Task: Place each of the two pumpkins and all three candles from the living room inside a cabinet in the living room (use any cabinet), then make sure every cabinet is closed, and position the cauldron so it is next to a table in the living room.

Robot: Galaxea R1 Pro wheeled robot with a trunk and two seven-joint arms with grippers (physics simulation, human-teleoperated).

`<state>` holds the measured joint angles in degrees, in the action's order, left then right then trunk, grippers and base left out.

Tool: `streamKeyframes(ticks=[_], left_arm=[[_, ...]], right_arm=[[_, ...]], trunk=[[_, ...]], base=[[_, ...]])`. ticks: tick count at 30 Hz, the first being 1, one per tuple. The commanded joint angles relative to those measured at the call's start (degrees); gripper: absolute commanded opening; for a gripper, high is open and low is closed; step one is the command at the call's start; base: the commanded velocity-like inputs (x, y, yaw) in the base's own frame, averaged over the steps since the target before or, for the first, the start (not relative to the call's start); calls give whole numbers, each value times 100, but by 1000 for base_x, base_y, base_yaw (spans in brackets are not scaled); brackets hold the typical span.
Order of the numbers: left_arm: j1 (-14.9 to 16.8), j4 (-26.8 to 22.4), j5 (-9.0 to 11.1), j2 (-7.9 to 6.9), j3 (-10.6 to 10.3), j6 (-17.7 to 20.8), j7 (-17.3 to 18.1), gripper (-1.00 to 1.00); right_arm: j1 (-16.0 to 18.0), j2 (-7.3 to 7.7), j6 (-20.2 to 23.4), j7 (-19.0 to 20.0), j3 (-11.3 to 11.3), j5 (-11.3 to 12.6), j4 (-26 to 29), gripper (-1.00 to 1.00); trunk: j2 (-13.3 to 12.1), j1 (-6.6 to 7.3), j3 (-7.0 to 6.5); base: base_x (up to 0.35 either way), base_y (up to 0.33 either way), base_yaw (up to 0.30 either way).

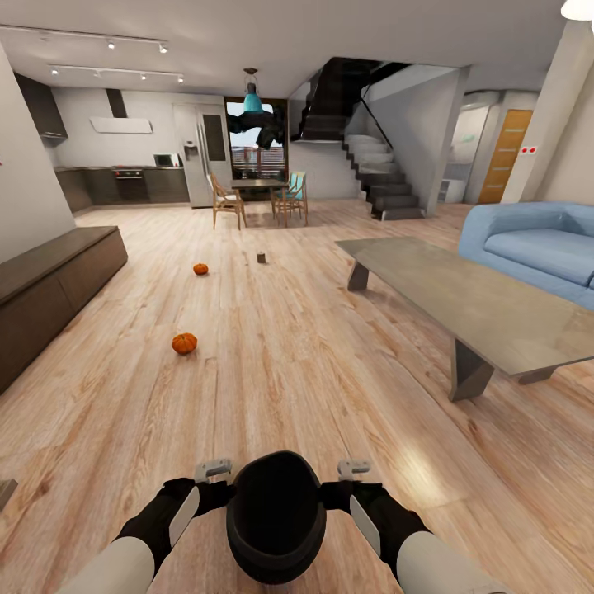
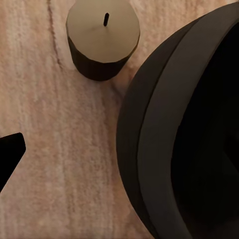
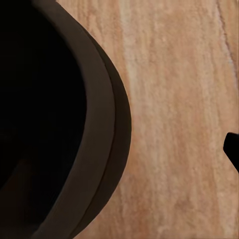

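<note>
Head view over the living room floor (image 1: 272,371) of light wood planks. A black cauldron (image 1: 275,516) is held between the two arms at the near edge of the view, its dark mouth facing up; the left gripper (image 1: 213,472) stands at its left side and the right gripper (image 1: 354,470) at its right side, each close against the rim. Whether the jaws are open, closed or gripping the rim cannot be told from any view.

Two orange pumpkins rest on the floor ahead and to the left: the nearer pumpkin (image 1: 184,343) and, well beyond it, the farther pumpkin (image 1: 200,269). A small dark object (image 1: 261,258) sits on the floor near the farther pumpkin; its identity is too small to tell.

The long, low, dark-brown cabinet (image 1: 49,289) runs along the left wall, its fronts shut. A grey low table (image 1: 470,305) stands at right, with a blue sofa (image 1: 536,247) behind it. A dining set, kitchen and staircase lie in the background.

Left wrist view: a cream-beige candle (image 2: 103,39) with a dark wick stands upright on the floor just beside the cauldron's rim (image 2: 154,149), apart from it.

Right wrist view: the cauldron's wall and bare floor planks
</note>
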<state>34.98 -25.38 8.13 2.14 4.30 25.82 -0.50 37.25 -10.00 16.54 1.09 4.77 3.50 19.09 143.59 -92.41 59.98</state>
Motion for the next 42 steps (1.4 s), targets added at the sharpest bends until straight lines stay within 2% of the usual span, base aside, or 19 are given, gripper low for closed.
streamKeyframes(ticks=[1,10,30,35,38,42], left_arm=[[0,-11,40,6,37,38,-4,100],[0,-6,40,5,36,38,-2,100],[0,-19,39,12,35,38,12,100],[0,-20,39,107,22,38,8,100],[0,-20,40,136,17,38,6,100],[0,-20,40,140,11,38,6,100]], right_arm=[[1,0,21,-7,15,36,8,100],[1,0,-6,-5,15,37,7,100],[1,0,-95,-4,17,37,2,100],[35,0,62,-25,23,39,24,100],[146,0,466,-15,23,42,49,100],[184,0,464,-6,24,44,24,100]], trunk=[[2,1,5],[14,-22,205],[14,-22,205],[14,-22,205],[14,-22,205],[14,-22,205]], base=[[0,0,0],[0,0,0],[0,0,0],[0,0,0],[0,0,0],[0,0,0]])
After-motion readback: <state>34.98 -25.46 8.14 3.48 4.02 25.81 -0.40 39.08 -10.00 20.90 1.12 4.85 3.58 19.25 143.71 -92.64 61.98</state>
